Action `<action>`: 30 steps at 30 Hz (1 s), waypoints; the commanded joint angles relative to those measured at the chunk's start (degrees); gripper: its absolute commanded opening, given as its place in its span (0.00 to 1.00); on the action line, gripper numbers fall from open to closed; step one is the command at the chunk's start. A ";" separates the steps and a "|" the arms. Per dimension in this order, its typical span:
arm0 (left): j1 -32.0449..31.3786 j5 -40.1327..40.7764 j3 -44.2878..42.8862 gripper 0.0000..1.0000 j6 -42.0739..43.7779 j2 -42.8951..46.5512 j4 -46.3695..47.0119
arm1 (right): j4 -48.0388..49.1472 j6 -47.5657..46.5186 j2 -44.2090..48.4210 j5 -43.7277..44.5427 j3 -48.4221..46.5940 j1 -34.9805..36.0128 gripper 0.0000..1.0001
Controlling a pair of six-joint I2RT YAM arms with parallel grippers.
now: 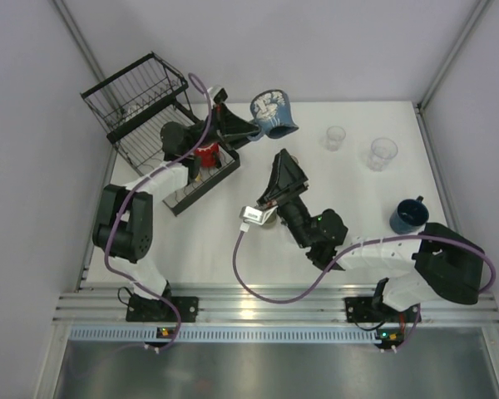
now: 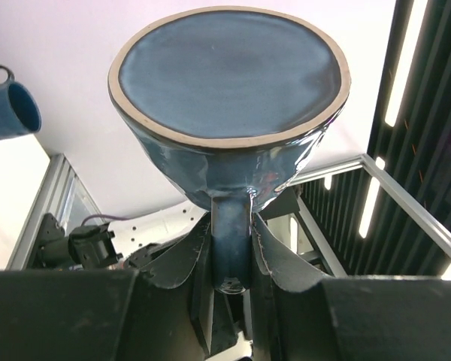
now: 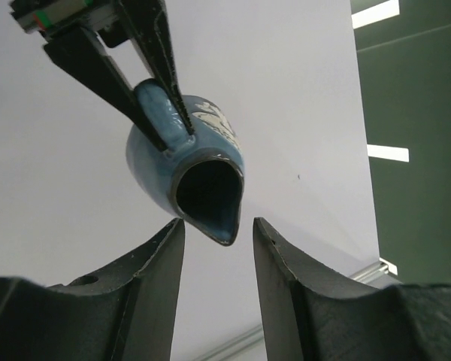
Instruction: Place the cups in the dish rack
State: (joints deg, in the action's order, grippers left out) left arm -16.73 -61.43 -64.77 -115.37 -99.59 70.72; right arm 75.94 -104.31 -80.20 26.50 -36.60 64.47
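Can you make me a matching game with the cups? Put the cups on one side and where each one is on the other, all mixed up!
Cups:
1 light blue mug
2 red cup
3 dark blue mug
4 clear tumblers

Places:
A in the dish rack, low tray part
B standing on the far side of the table
C up in the air, left gripper jaws shut on its handle
D near the table's right edge, by the right arm

Pairs: 1-C, 2-A, 3-D, 4-B

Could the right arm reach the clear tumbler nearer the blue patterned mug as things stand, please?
Probably yes: the right arm's fingers stand open, and only bare table lies between them and that tumbler.
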 commanded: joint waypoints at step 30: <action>2.93 55.07 -16.53 0.00 82.92 24.17 -90.85 | -57.30 91.48 33.27 19.91 -12.35 1.54 0.41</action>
State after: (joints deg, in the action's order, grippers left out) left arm -14.00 -19.51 -80.88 -41.01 -80.31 -21.74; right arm 37.01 -29.71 -47.83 49.39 -45.56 67.81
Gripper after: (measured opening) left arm 0.252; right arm 0.410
